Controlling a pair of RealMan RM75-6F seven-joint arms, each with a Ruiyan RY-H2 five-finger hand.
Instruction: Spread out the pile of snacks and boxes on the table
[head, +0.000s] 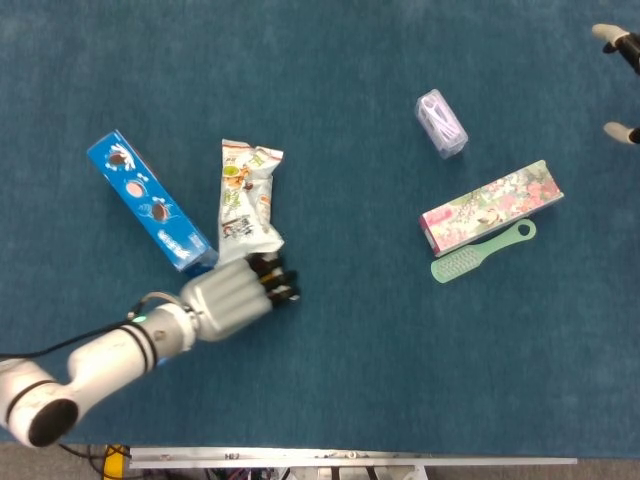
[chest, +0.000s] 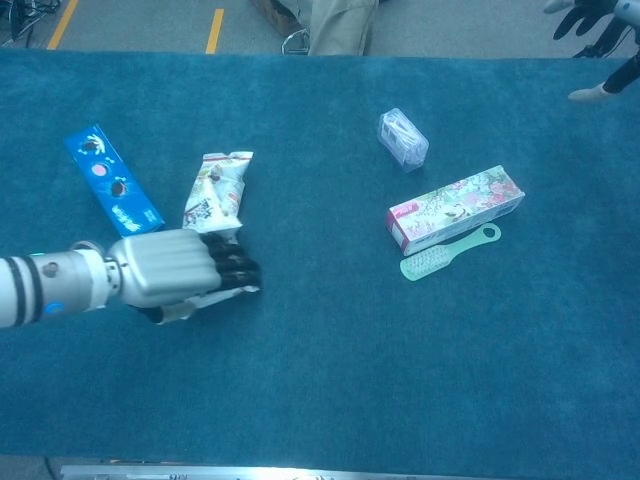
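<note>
My left hand (head: 236, 296) (chest: 178, 268) lies low on the blue cloth with its fingers curled over a small white snack packet (chest: 212, 299). Only the packet's edge shows under the palm. Just beyond the fingers lies a white and green snack bag (head: 246, 196) (chest: 215, 190), its near end touching the hand. A blue cookie box (head: 150, 204) (chest: 112, 180) lies to the left of the bag, close beside the hand. My right hand (head: 620, 80) (chest: 594, 35) hovers at the far right edge with fingers apart, holding nothing.
A floral box (head: 490, 207) (chest: 455, 208) lies at the right with a green brush (head: 482, 252) (chest: 448, 252) along its near side. A clear wrapped packet (head: 441, 122) (chest: 402, 137) sits behind them. Bare cloth spans the middle and front.
</note>
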